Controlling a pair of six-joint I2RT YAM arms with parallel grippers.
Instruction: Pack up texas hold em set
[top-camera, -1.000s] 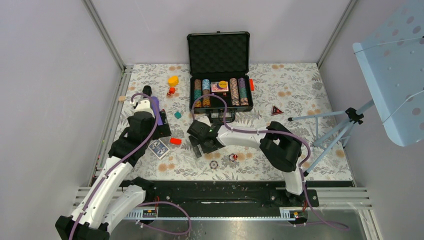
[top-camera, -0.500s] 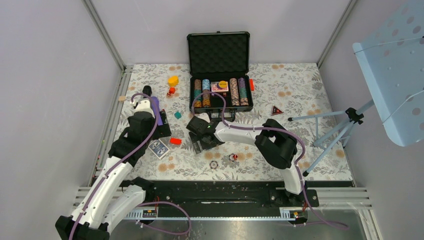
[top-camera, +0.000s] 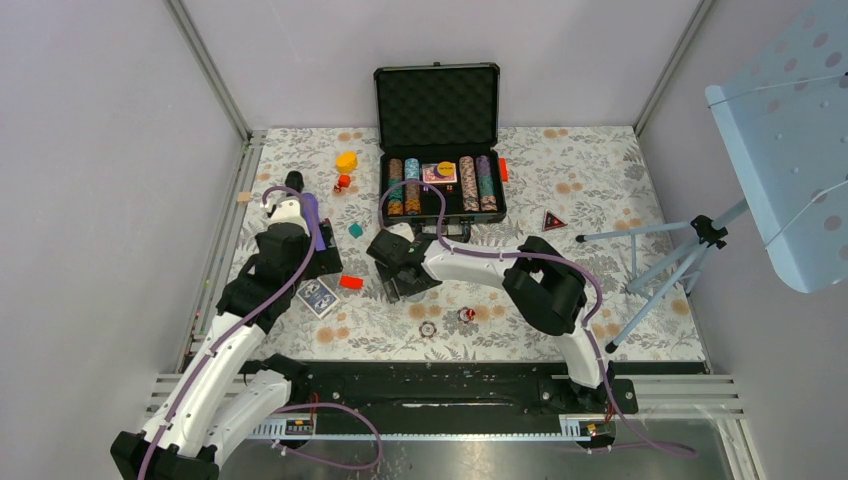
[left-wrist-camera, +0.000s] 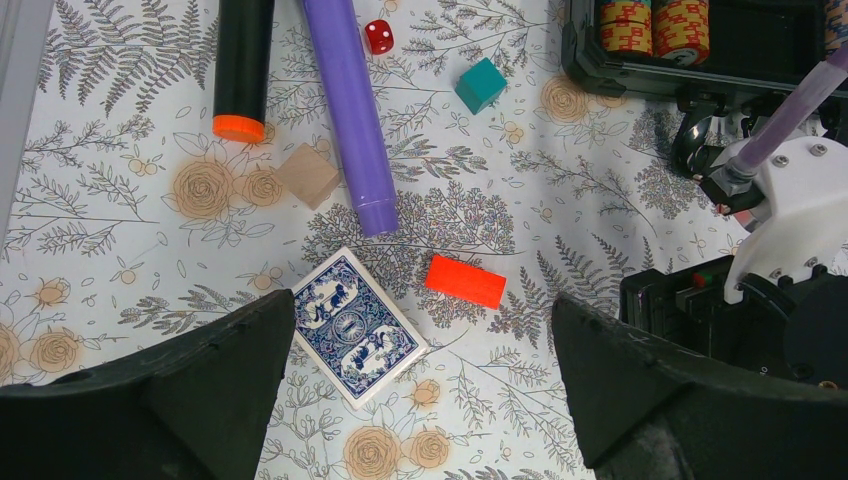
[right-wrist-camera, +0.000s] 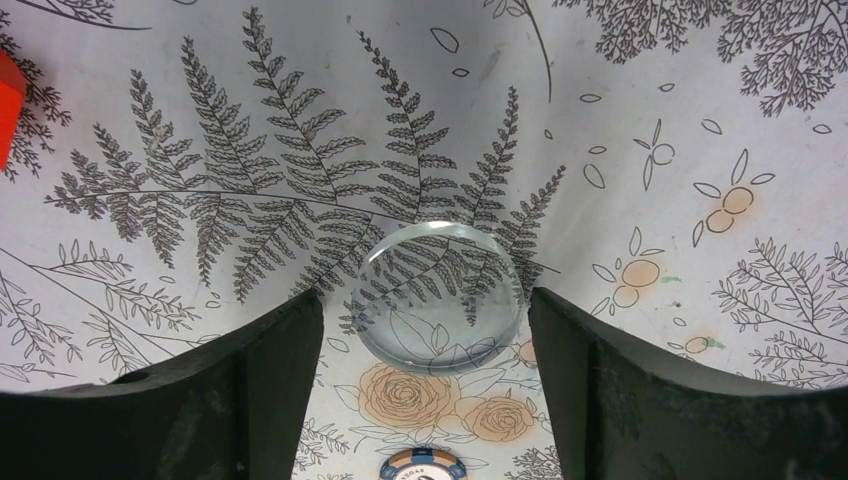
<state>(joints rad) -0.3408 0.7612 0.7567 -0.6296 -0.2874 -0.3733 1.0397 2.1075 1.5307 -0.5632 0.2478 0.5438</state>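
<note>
Black foam-lined hard case (top-camera: 437, 105) stands open at 12 o'clock, presumably to receive strays. Right pincer (right-wrist-camera: 425, 300) straddles clear round disc (right-wrist-camera: 437, 290), jaws apart, ungripped; left pincer (left-wrist-camera: 422, 303) gapes over blue-backed card deck (left-wrist-camera: 355, 328).

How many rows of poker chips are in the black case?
4 chip rows in the case: two left of the card deck, two right. The purple cable may hide more.
</note>
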